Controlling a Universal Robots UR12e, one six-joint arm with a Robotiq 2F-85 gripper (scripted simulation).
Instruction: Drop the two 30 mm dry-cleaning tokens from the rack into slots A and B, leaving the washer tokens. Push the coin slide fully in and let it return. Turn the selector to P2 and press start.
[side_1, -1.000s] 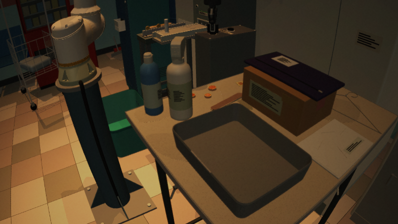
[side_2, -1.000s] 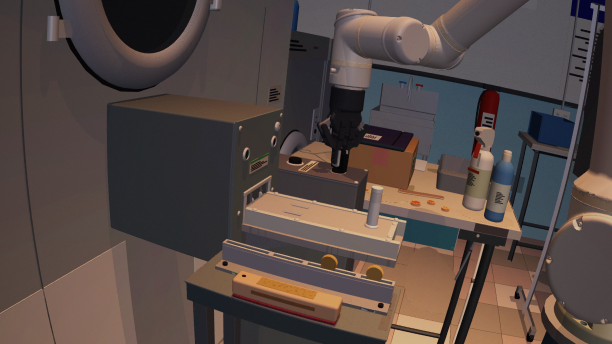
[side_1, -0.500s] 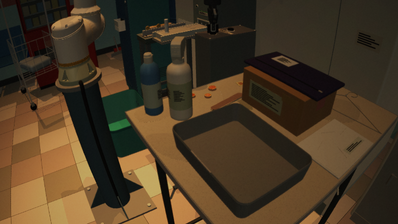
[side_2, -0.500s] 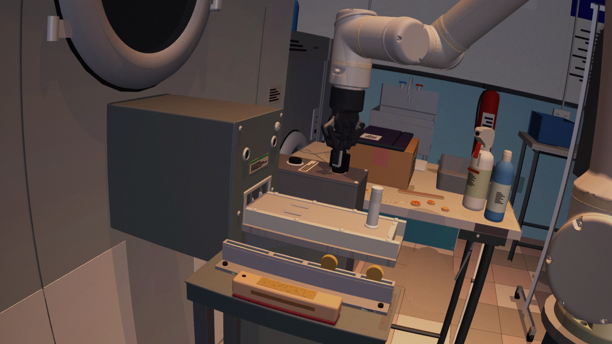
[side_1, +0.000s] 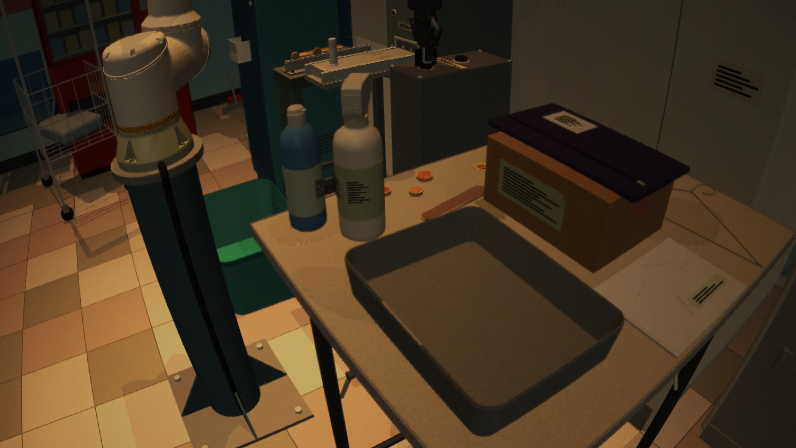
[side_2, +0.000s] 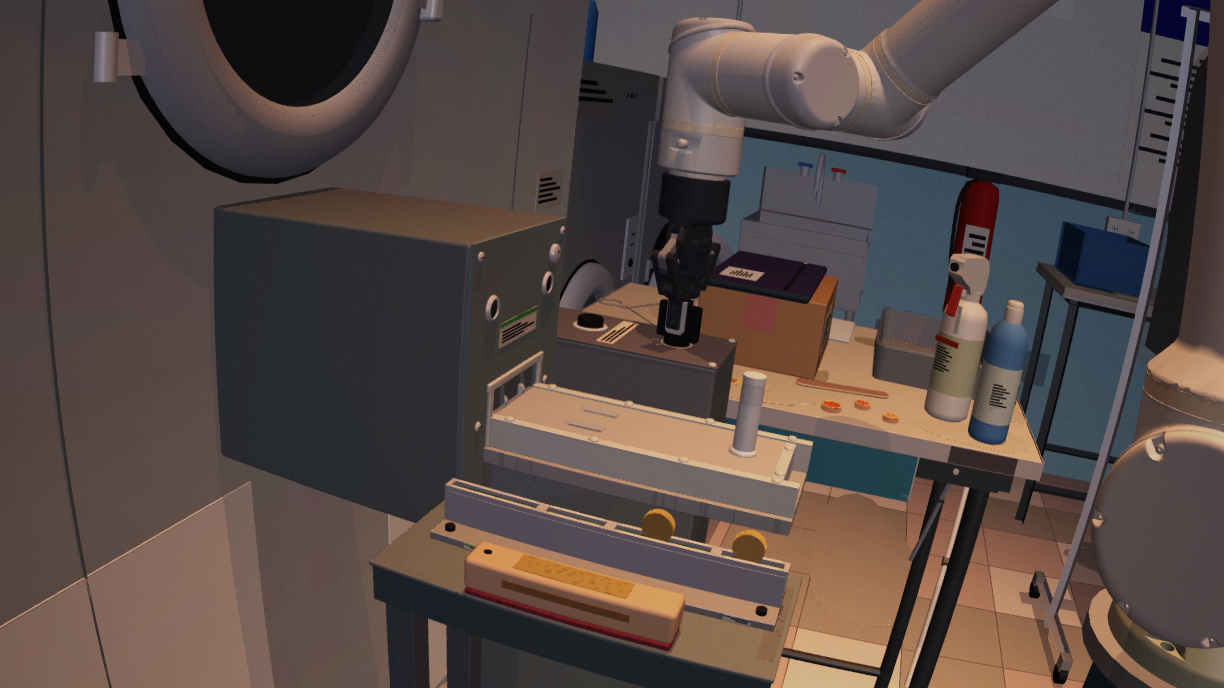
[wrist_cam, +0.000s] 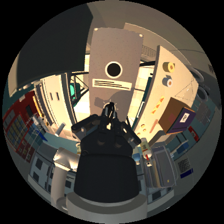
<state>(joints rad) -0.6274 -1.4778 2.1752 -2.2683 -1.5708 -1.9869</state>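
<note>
My gripper points straight down onto the top of the dark control box, and the black selector knob sits clamped between its closed fingers. The round black start button lies further along the same top, beyond a label strip. In front of the box the coin slide unit carries an upright grey post. Below it the token rack holds two tan tokens, one near the middle and one toward the right end.
The large grey tray fills the near end of the table, beside a cardboard box with a purple lid. A spray bottle and a blue bottle stand at the table's edge, near small orange discs.
</note>
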